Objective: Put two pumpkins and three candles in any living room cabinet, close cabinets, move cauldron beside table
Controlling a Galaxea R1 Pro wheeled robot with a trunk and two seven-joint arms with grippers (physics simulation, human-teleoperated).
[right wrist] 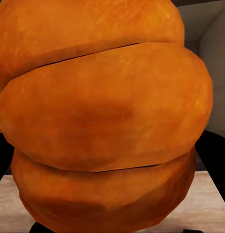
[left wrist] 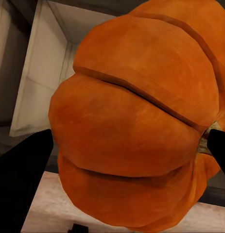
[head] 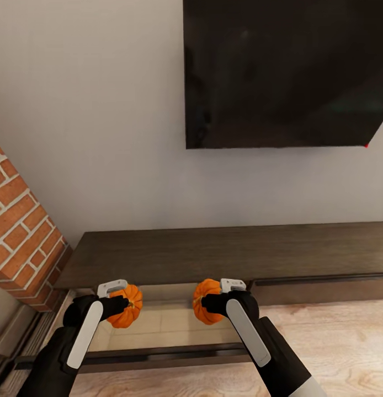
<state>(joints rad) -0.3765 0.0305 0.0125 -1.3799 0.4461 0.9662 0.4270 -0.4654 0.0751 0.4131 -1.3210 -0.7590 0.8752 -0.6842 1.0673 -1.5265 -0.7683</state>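
Head view: both end effectors grip pumpkins — left (head: 127,305), right (head: 204,301) — apparently above open cabinet drawer (head: 158,353).

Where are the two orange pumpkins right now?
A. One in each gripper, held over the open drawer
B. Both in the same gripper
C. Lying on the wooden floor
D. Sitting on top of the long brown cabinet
A: the left gripper holds one pumpkin and the right gripper holds the other pumpkin, both above the cabinet and its pulled-out drawer.
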